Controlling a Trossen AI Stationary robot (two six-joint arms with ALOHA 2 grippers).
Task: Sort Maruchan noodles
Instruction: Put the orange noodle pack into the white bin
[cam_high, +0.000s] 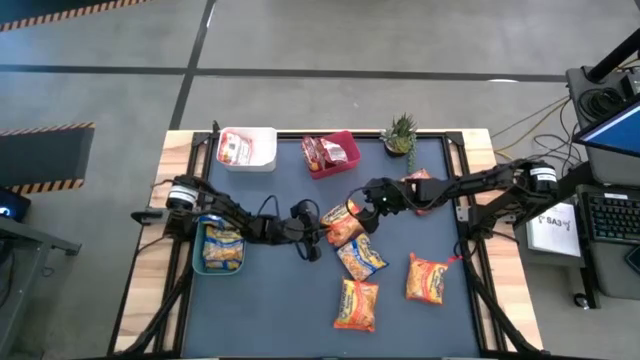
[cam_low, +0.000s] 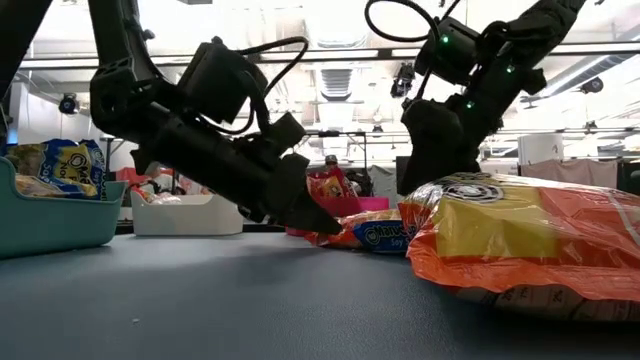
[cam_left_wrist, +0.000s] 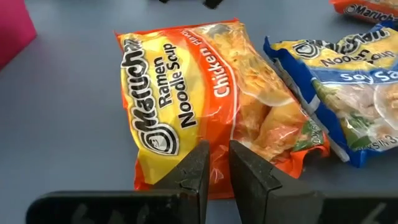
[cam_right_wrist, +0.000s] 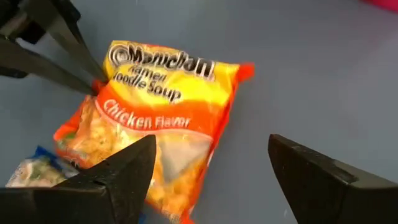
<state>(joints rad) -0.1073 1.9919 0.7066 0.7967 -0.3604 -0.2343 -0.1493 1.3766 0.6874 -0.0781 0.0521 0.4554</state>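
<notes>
An orange Maruchan chicken packet (cam_high: 343, 226) lies at mid table, beside a yellow-blue packet (cam_high: 360, 258). My left gripper (cam_left_wrist: 214, 152) reaches in from the table's left, low and slanting down, and is shut on the orange packet's near short end. My right gripper (cam_right_wrist: 211, 142) hangs open above the same packet, one finger over it and the other over bare mat beside it, touching nothing. Two more orange packets (cam_high: 357, 303) (cam_high: 428, 278) lie flat toward the near edge. Another orange packet (cam_high: 418, 183) shows under the right arm. My left gripper has the orange packet's short end (cam_left_wrist: 214, 186) between its two nearly closed fingers, about midway along that edge. The fingers come from the table's left, slanting down, in line with the packet's length. The edge draws inward at the fingertips (cam_right_wrist: 93, 79). The packet stretches away about level, low over the mat.
A white bin (cam_high: 247, 148) and a red bin (cam_high: 330, 152) with packets stand at the far edge, with a small potted plant (cam_high: 400, 133) to their right. A teal bin (cam_high: 220, 248) with yellow-blue packets sits under the left arm. Bare mat (cam_high: 250, 310) lies at the near left.
</notes>
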